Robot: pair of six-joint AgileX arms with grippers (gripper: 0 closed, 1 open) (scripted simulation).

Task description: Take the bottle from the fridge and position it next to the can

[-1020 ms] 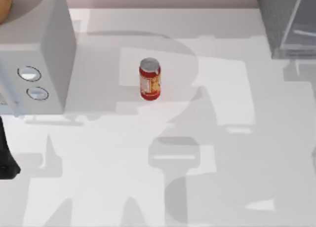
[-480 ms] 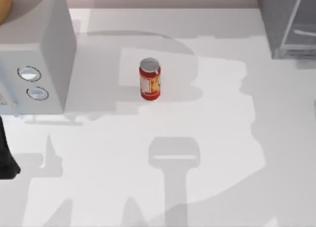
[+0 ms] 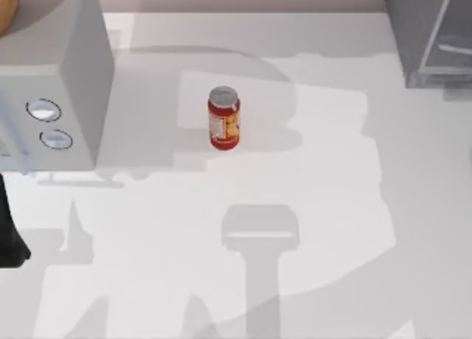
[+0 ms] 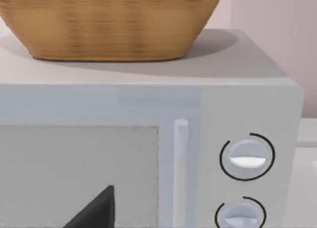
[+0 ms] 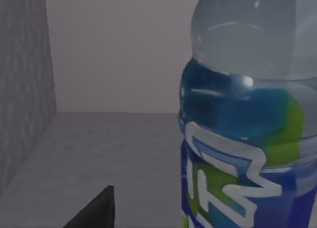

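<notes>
Seen from above, the can (image 3: 223, 119) stands upright on the white tabletop (image 3: 317, 206) a little toward 12 o'clock from the middle, with bare surface all around it. The light grey box with two round dials (image 3: 55, 81) sits at about 9 to 10 o'clock, and the dark grey fridge (image 3: 428, 33) with its pale-framed glass door stands at about 1 to 2 o'clock, well apart from the can. A dark part of the left arm (image 3: 9, 228) shows at the 8 o'clock edge, parked. The left wrist camera faces the front of the light grey box, its two dials (image 4: 246, 158) beside a vertical handle (image 4: 181, 168), with a woven basket (image 4: 109, 22) resting on top; whether the left end effector is spread or pressed together cannot be told. The right wrist camera looks into the fridge's grey interior, where the bottle (image 5: 247, 139) stands upright, very near the lens; a dark fingertip (image 5: 96, 210) lies beside it, apart from it, and whether the right end effector is spread or pinching cannot be told.
</notes>
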